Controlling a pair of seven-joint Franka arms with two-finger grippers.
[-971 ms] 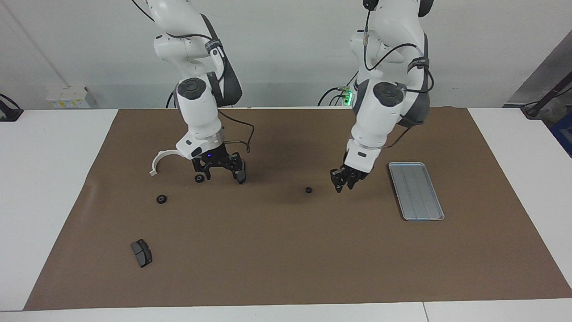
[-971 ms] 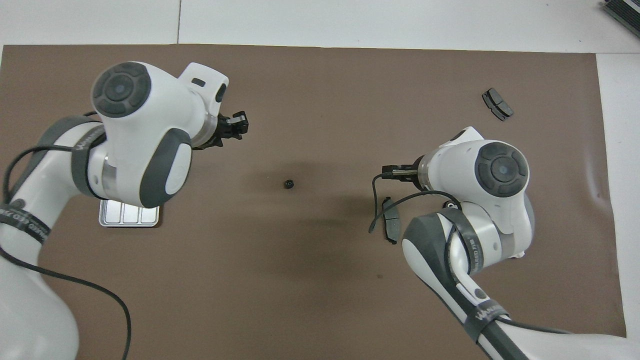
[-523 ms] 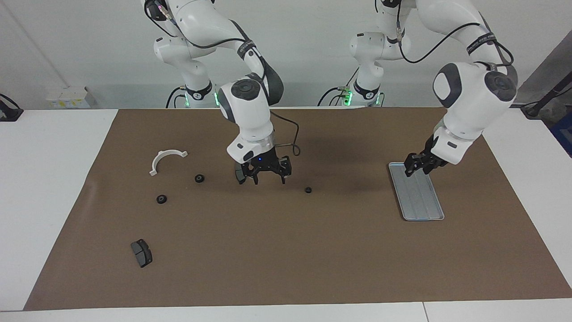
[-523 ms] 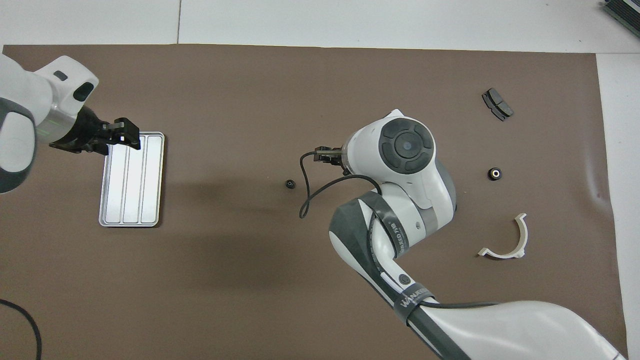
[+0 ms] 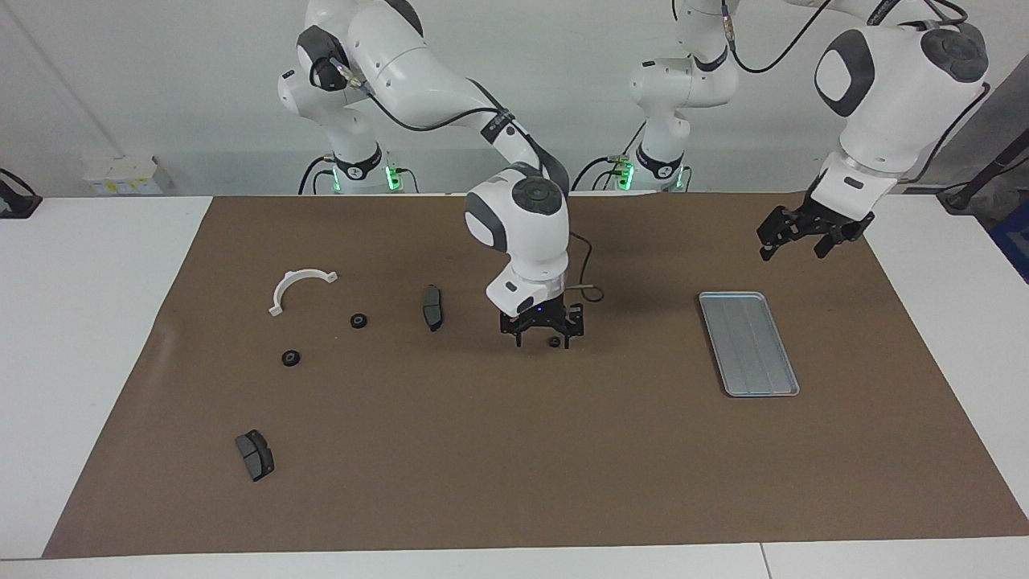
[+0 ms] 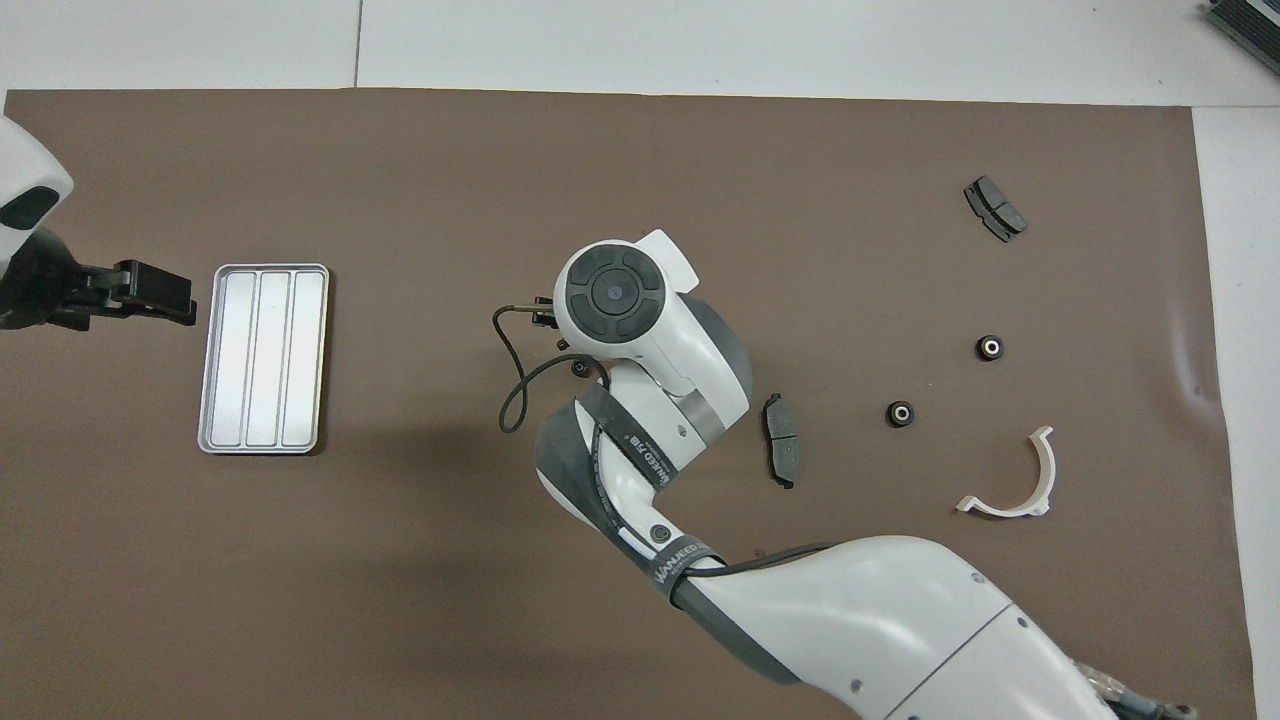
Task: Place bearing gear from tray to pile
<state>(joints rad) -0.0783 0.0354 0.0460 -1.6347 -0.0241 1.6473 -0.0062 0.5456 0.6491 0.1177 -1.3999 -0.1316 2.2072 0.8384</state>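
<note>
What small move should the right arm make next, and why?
Probably lower the fingers. The right gripper is still above the mat with its fingers open near the small black bearing gear, which lies mid-table between the empty tray and the brake pad.

A white table (image 5: 80,322) carries a brown mat (image 5: 514,466). On the mat lie a ridged metal tray (image 5: 748,344), a white half-ring bracket (image 5: 296,288), two brake pads (image 5: 432,307) (image 5: 255,454), and three small black bearing gears (image 5: 359,321) (image 5: 290,358), one (image 5: 554,342) near the right gripper's (image 5: 543,338) open jaws.
</note>
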